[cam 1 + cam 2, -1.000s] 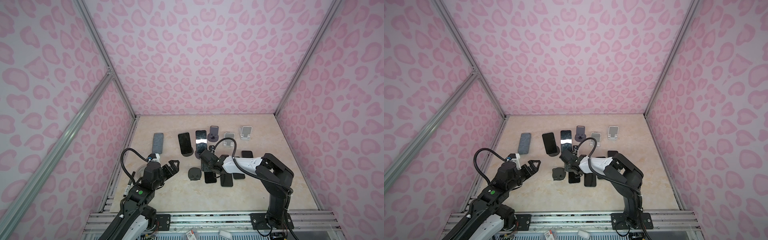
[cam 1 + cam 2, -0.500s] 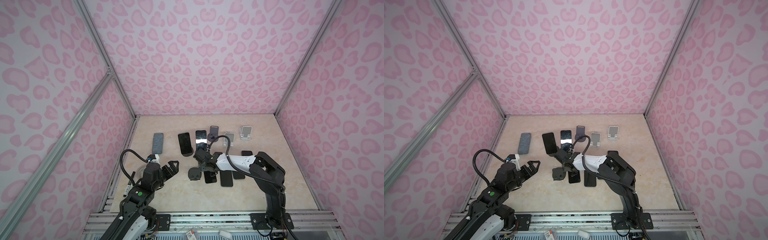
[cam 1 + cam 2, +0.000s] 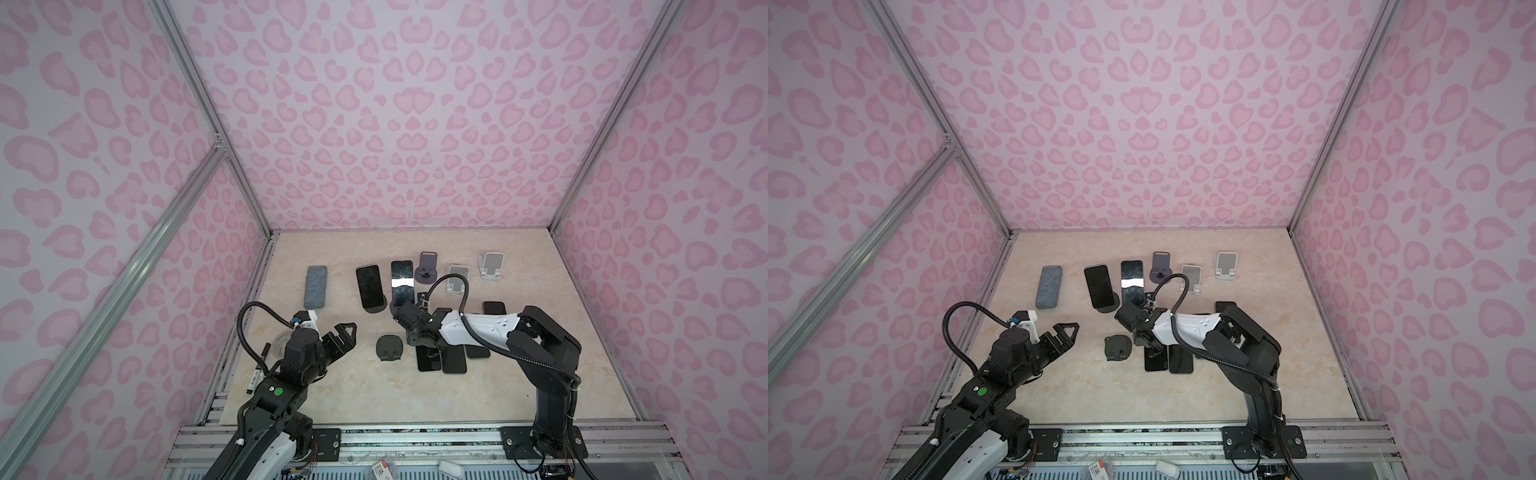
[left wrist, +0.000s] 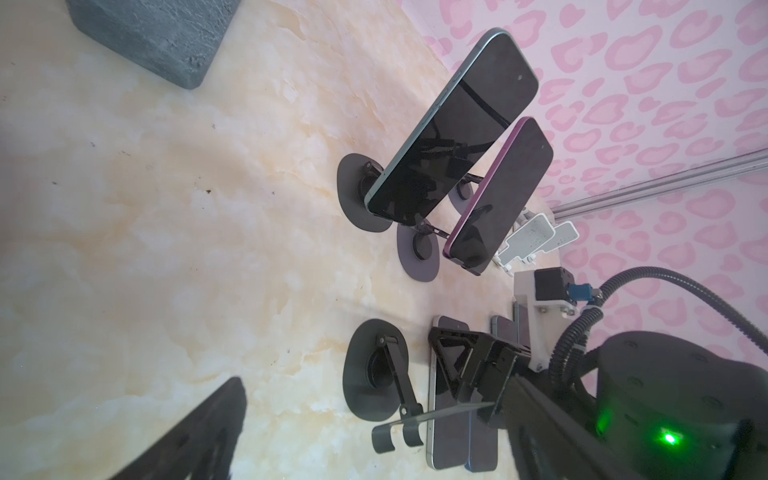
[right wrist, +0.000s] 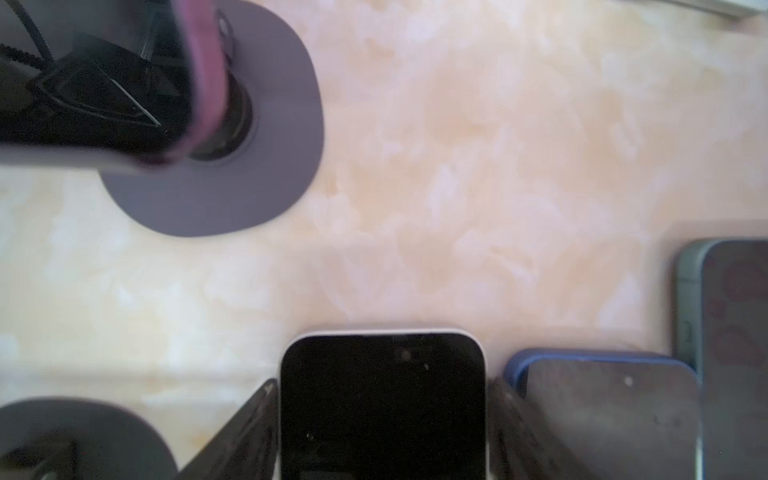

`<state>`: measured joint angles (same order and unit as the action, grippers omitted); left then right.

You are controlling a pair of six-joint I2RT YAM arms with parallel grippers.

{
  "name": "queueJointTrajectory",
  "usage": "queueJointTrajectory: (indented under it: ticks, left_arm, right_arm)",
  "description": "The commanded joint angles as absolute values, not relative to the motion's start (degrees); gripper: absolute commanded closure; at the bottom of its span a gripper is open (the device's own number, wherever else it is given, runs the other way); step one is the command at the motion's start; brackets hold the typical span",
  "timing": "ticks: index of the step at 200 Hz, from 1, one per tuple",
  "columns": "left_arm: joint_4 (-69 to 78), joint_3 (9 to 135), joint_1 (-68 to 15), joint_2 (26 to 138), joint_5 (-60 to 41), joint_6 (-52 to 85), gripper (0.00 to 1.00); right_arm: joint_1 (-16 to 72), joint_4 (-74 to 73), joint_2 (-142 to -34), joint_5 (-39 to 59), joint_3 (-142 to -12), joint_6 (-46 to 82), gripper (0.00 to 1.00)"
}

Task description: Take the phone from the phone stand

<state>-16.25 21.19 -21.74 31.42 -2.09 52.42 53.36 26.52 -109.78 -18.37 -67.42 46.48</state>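
Observation:
A white-edged phone [image 5: 382, 407] lies flat on the table beside an empty black phone stand [image 3: 389, 347]. My right gripper [image 5: 382, 386] reaches down over it, one finger against each long side, shut on it. In both top views the gripper [image 3: 419, 340] hides that phone's far end [image 3: 1155, 360]. Further back, a dark phone [image 3: 370, 286] leans on a black stand. A purple phone [image 3: 402, 282] leans on a purple stand [image 5: 257, 166]. My left gripper [image 3: 343, 337] hovers open and empty to the left of the empty stand.
Several more phones [image 3: 454, 359] lie flat under and beside the right arm. An empty purple stand [image 3: 428, 266] and two white stands [image 3: 458, 277] are at the back. A grey block [image 3: 315, 286] lies back left, and a marker [image 3: 257, 370] sits by the left edge.
The right arm has shifted slightly to the left over the flat phones and its jaws have narrowed onto the white-edged phone. The left arm has moved only slightly.

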Motion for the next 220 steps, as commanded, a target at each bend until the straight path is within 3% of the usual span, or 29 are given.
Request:
queueJointTrajectory:
  ticks: [1, 65, 106, 158, 186, 220]
  left_arm:
    - [-15.9, 21.3, -21.7, 31.4, -1.6, 52.4, 0.01]
    - [-18.7, 22.6, -21.7, 29.6, -0.9, 51.4, 0.01]
    - [-19.2, 22.7, -21.7, 27.3, 0.1, 51.4, 0.00]
    - [-21.4, 24.8, -21.7, 27.5, -0.5, 51.1, 0.00]
    - [-21.8, 23.7, -21.7, 25.9, -0.4, 52.0, 0.00]
    - [-22.6, 23.1, -21.7, 24.0, 0.8, 51.9, 0.00]
  right_arm:
    - [53.9, 28.3, -109.6, -18.2, -66.9, 48.0, 0.24]
    - [53.9, 29.2, -103.3, -21.1, -70.7, 46.8, 0.13]
    - [59.1, 31.5, -99.2, -26.5, -72.2, 50.2, 0.10]
    - [72.0, 38.5, -108.1, -40.0, -84.6, 60.0, 0.03]
    - [72.8, 41.5, -113.1, -39.4, -90.9, 64.0, 0.02]
    - [73.1, 42.1, -112.8, -40.9, -89.8, 66.2, 0.02]
